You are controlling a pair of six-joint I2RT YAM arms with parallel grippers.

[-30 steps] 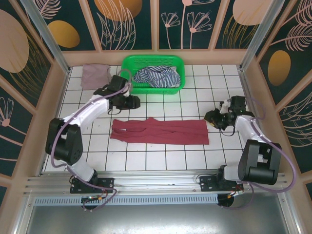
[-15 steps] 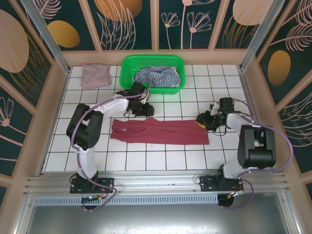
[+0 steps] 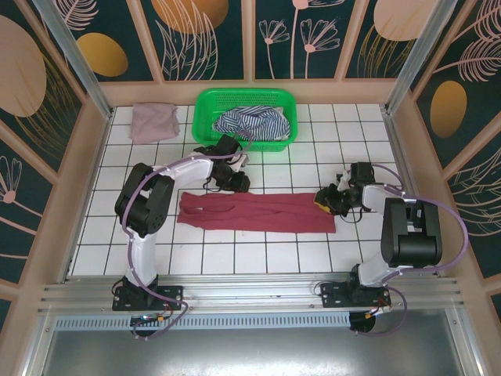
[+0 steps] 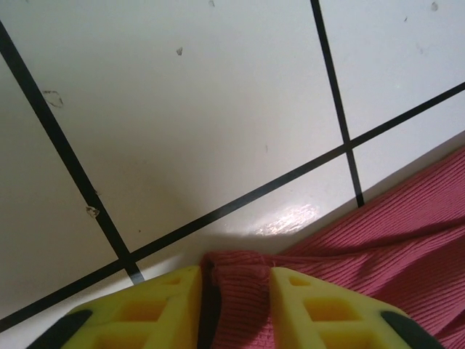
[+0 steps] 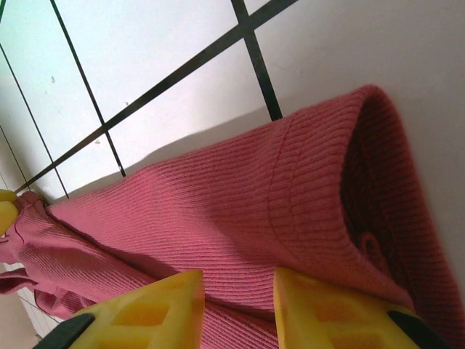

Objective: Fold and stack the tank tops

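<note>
Both left end effector (image 4: 234,280) and right end effector (image 5: 238,276) are part open at maroon top (image 3: 258,211); basket (image 3: 244,92) beyond.

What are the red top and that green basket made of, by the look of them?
The red top looks like soft, matte ribbed knit cloth: fine parallel ridges run along it. The green basket seems moulded plastic: even bright colour, walls pierced with slots.
</note>
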